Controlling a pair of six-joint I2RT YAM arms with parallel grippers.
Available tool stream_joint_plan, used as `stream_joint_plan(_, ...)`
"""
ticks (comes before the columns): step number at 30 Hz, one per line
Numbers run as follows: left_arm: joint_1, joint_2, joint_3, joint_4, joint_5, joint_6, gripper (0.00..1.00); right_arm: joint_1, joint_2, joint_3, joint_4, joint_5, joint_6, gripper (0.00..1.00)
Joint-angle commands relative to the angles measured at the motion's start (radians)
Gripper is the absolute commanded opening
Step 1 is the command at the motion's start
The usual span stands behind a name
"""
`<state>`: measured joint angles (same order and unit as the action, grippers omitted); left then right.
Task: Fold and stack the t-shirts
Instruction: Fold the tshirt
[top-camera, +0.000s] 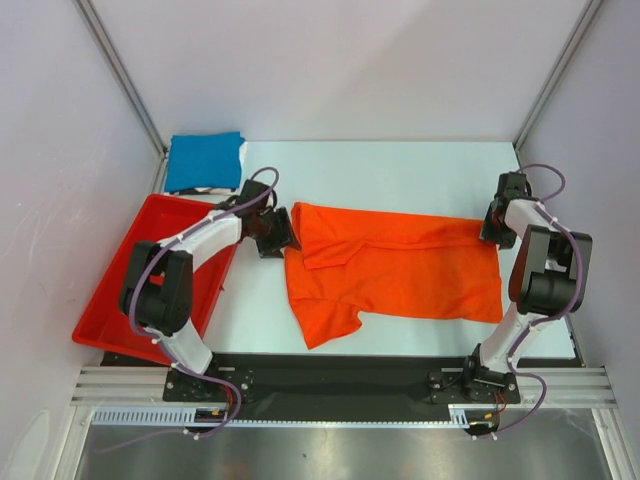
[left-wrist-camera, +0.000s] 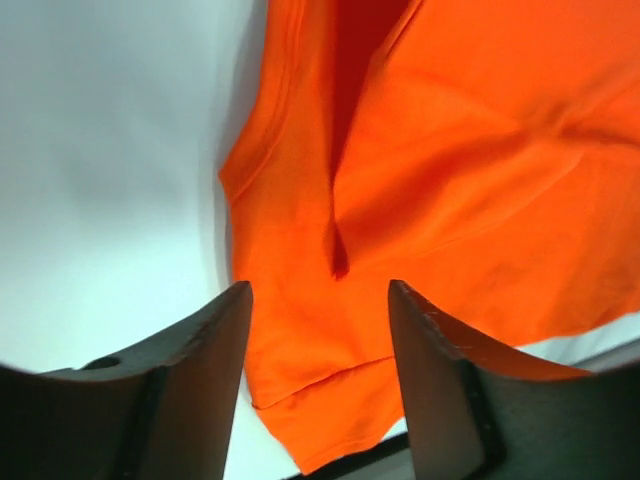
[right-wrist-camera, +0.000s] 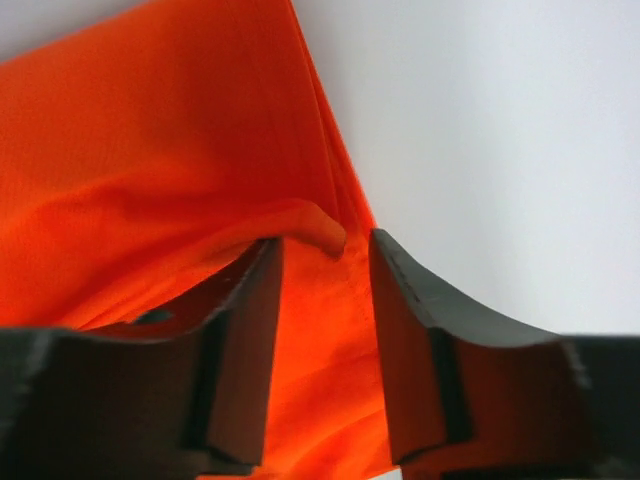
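An orange t-shirt (top-camera: 395, 268) lies spread on the white table, its top part folded down and one sleeve sticking out at the front left. My left gripper (top-camera: 275, 232) is open at the shirt's left edge; in the left wrist view (left-wrist-camera: 320, 290) the cloth (left-wrist-camera: 450, 180) lies under and between the fingers. My right gripper (top-camera: 494, 224) is open at the shirt's far right corner. In the right wrist view (right-wrist-camera: 325, 240) a raised fold of orange cloth (right-wrist-camera: 310, 225) sits between the fingertips, not pinched. A folded blue t-shirt (top-camera: 204, 160) lies at the back left.
A red bin (top-camera: 130, 300) stands at the left, beside my left arm. Grey walls and metal posts close in the back and sides. A black rail (top-camera: 340, 372) runs along the table's near edge.
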<state>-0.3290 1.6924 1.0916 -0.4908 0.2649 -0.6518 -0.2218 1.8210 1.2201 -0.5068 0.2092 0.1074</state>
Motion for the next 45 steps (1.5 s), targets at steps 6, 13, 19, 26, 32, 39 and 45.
stream_joint_plan(6,0.036,0.089,0.37,-0.074,-0.138,0.179,0.64,-0.039,-0.287,-0.169,0.092,-0.097,0.149,0.78)
stream_joint_plan(13,0.051,0.338,0.674,-0.123,-0.053,0.207,0.52,-0.108,-0.045,0.096,0.087,-0.201,0.124,0.79)
stream_joint_plan(19,0.048,0.378,0.674,-0.104,-0.036,0.196,0.5,-0.128,0.101,0.24,0.045,-0.27,0.091,0.58)
stream_joint_plan(26,0.028,0.401,0.665,-0.086,0.013,0.184,0.49,-0.143,0.167,0.25,0.022,-0.32,0.101,0.44)
stream_joint_plan(32,0.018,0.446,0.706,-0.117,0.007,0.178,0.5,-0.165,0.172,0.21,0.036,-0.338,0.092,0.5)
stream_joint_plan(39,0.015,0.487,0.737,-0.121,0.007,0.169,0.48,-0.168,0.178,0.199,0.065,-0.389,0.071,0.49)
stream_joint_plan(45,0.015,0.49,0.731,-0.104,0.017,0.156,0.4,-0.169,0.192,0.203,0.076,-0.413,0.072,0.45)
